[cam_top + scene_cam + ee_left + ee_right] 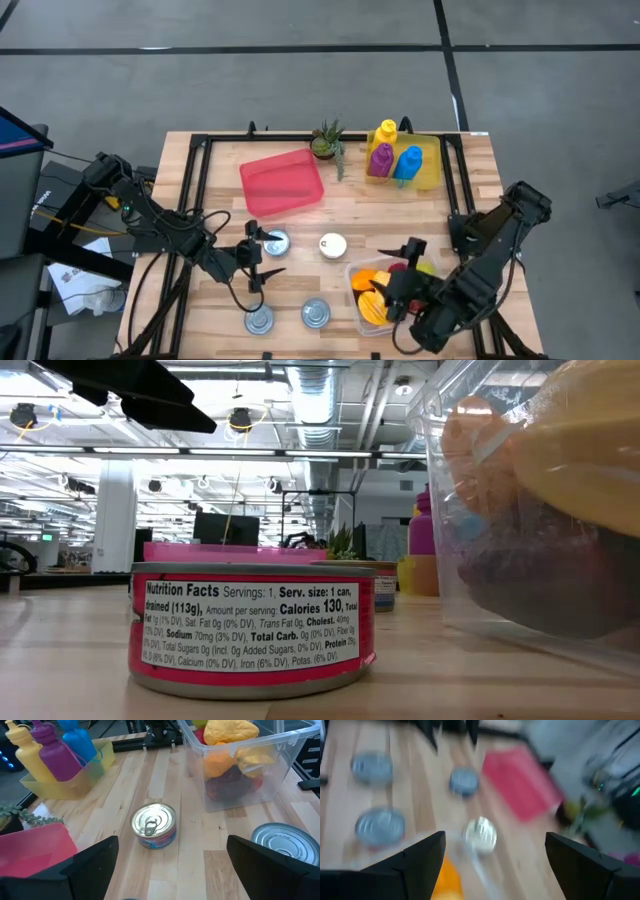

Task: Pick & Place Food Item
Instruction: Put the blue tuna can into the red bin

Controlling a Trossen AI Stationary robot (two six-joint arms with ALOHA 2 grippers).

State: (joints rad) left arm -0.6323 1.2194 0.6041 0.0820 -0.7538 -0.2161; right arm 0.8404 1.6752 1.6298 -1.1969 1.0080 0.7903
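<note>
Both jaws gape empty; the right gripper (402,262), above the clear plastic food bin (352,272), risks snagging its rim descending.

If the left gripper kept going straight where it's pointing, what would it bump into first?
Probably the small can with the pull-tab lid, which sits centred ahead of the open left gripper. The clear food tub lies farther on and off to one side.

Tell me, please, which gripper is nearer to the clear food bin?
Right. The right gripper hangs open over the clear food bin, while the left gripper, also open, is off to its side among the cans.
</note>
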